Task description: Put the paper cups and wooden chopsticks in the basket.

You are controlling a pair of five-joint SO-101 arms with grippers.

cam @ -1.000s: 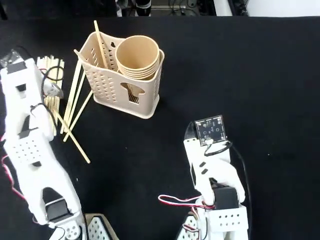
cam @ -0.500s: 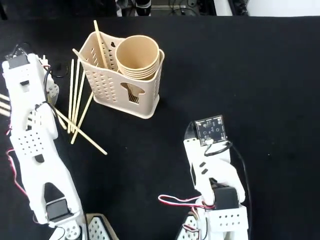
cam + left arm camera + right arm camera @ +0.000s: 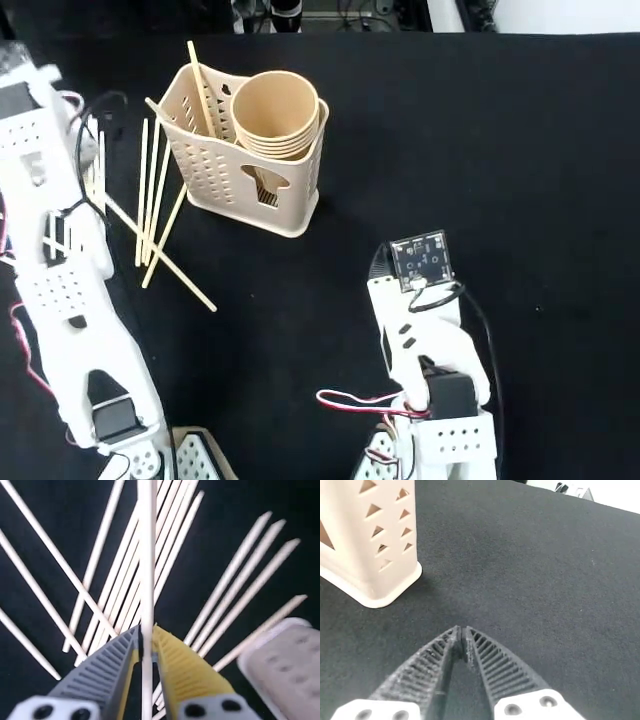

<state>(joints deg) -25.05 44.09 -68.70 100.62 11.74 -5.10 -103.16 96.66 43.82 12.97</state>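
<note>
My left gripper [image 3: 146, 635] is shut on one wooden chopstick [image 3: 147, 555], held above several loose chopsticks [image 3: 165, 570] fanned out on the black table. From above, the left arm [image 3: 50, 200] stands at the far left, beside loose chopsticks [image 3: 150, 200] lying left of the basket [image 3: 240, 175]. The beige basket holds a stack of paper cups [image 3: 276, 108] and a couple of chopsticks [image 3: 200, 85]. My right gripper [image 3: 461, 632] is shut and empty, low over the table, near the basket [image 3: 370, 540]. The right arm [image 3: 425, 330] sits at the front centre.
A pale rounded corner of the basket [image 3: 285, 660] shows close to my left gripper. One long chopstick [image 3: 165, 260] lies diagonally across the others. Open black table [image 3: 500, 150] stretches to the right of the basket.
The left arm has moved mostly straight up. The bundled chopsticks beside it have spread out on the table. The right arm has stayed still.
</note>
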